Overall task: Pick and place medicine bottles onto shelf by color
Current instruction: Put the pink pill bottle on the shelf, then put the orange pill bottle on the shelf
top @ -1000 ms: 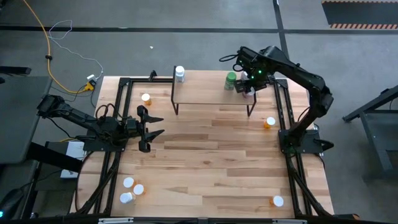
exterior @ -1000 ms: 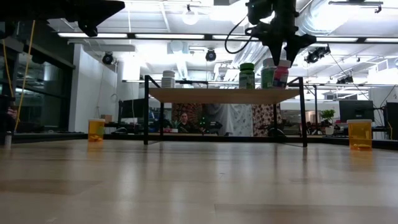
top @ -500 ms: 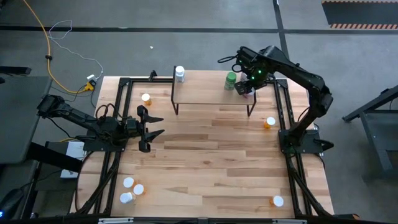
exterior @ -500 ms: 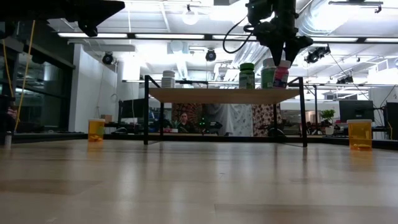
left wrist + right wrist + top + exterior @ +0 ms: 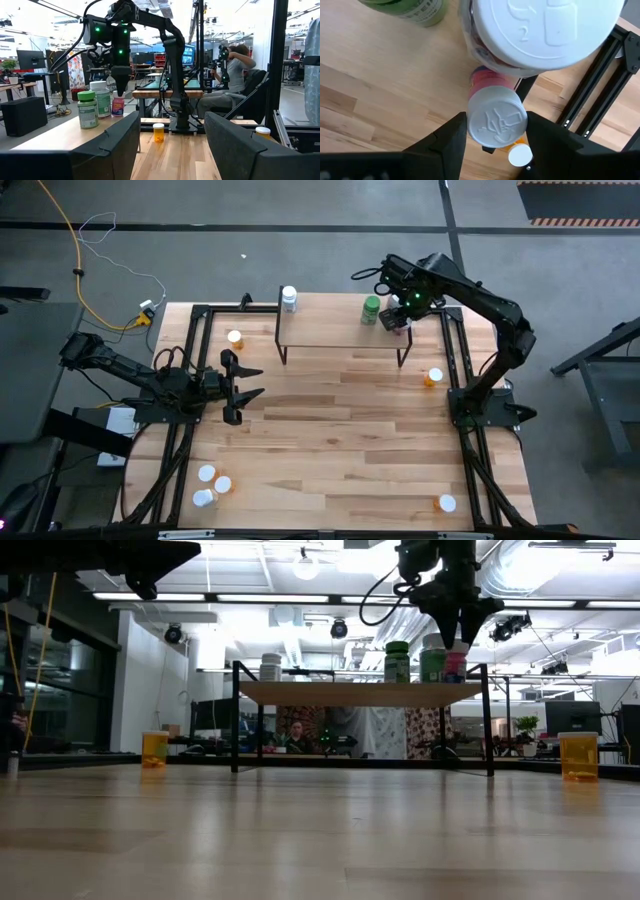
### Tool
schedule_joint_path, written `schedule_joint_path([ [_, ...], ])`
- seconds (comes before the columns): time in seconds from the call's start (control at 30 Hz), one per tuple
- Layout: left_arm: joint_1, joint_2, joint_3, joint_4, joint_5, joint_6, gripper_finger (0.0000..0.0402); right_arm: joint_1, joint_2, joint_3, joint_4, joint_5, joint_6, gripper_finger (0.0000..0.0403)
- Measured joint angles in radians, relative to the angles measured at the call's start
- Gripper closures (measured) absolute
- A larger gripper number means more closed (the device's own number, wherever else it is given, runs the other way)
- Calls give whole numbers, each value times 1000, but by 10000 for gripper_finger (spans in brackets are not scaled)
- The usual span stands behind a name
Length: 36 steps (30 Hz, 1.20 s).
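Sideways a touch goes the right gripper (image 5: 458, 632) since a second ago, and the pink bottle (image 5: 456, 665) that leaned under it now stands upright on the shelf (image 5: 330, 693). The wrist camera looks straight down on that white cap, with the two fingers (image 5: 451, 137) spread either side of it and clear of it, so the grip is off. From the high view, the shelf sits at 12 o'clock on the table (image 5: 340, 440); the pink bottle is at its right end, just beside a larger white-capped bottle (image 5: 103, 97) and the green bottle (image 5: 371, 308). A clear bottle (image 5: 289, 298) stands at the shelf's left end, well apart.

On the table, one orange bottle (image 5: 234, 338) waits at 10 o'clock, another (image 5: 433, 377) at 3 o'clock, three white-capped bottles (image 5: 210, 484) cluster at 7 o'clock, and one (image 5: 446, 503) sits at 5 o'clock.

At 9 o'clock the left gripper (image 5: 244, 384) hangs over the table, fingers apart and empty. A person (image 5: 235, 67) sits in the room beyond.
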Motion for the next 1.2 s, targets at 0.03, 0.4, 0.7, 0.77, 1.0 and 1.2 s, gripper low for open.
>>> schedule_joint_path([
  [0.03,0,0,0,0,0,0,190,0,0,0,0,0,0,213],
  [0.4,0,0,0,0,0,0,190,0,0,0,0,-18,-4,204],
  [0.7,0,0,0,0,0,0,190,0,0,0,0,3,-21,146],
  [0.77,0,0,0,0,0,0,190,0,0,0,0,-7,-32,139],
  [1.0,0,0,0,0,0,0,190,21,-77,0,0,-87,-129,136],
  [1.2,0,0,0,0,0,0,190,122,-217,0,0,-38,-165,136],
])
